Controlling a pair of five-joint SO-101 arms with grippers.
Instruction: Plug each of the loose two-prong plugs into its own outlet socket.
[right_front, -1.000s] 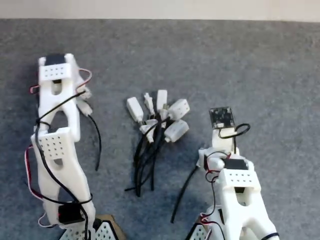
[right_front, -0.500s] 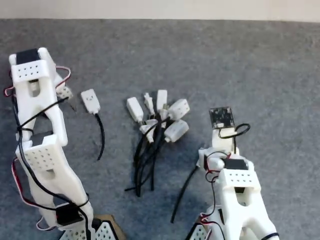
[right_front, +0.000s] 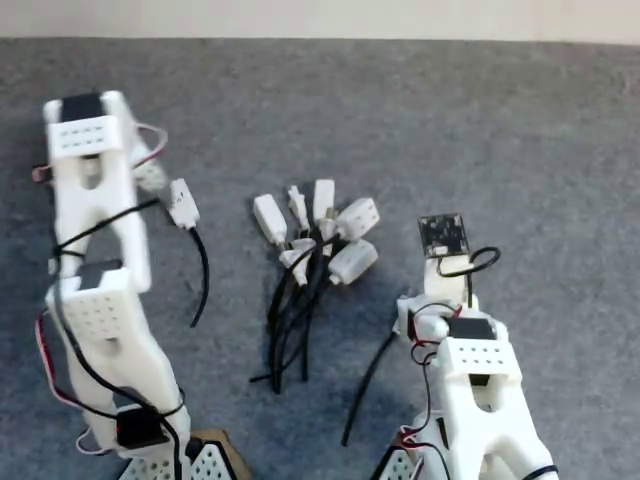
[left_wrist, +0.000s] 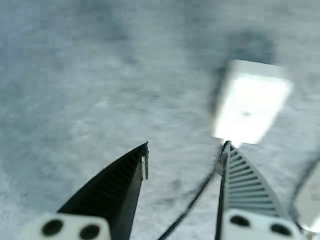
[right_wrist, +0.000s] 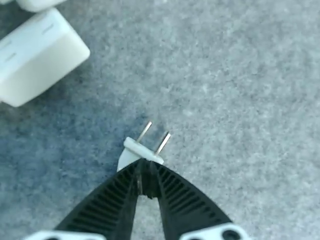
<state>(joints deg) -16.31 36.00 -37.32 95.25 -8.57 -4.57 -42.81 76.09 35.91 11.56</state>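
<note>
On the far left the left arm (right_front: 100, 230) stretches away from its base over the grey table (right_front: 560, 150). The left gripper (left_wrist: 185, 156) is part open with nothing between the jaws, just grey surface and the socket's black cord below the gap. The lone socket (right_front: 181, 203) lies flat just right of that arm's wrist end. In the left wrist view it sits right past one fingertip (left_wrist: 226, 150); can't tell if they touch. Its black cord (right_front: 200, 275) curves back toward the base side. In the centre is the socket cluster (right_front: 358, 217): four white blocks fanned out, close together or touching, with two loose plugs (right_front: 297, 203) tucked among them. Their black cords (right_front: 290, 320) are bundled and run back toward the arms. To the right of the cluster the right arm (right_front: 480, 380) sits low, with a small black board (right_front: 443, 235) at its far end. The right gripper (right_wrist: 144, 170) is shut on nothing, with a white plug (right_wrist: 142, 148) lying right at its fingertips. Both prongs are free and point away from the jaws, just above the grey surface. A white socket block (right_wrist: 37, 57) is near the prongs but clearly apart and not lined up with them.
</note>
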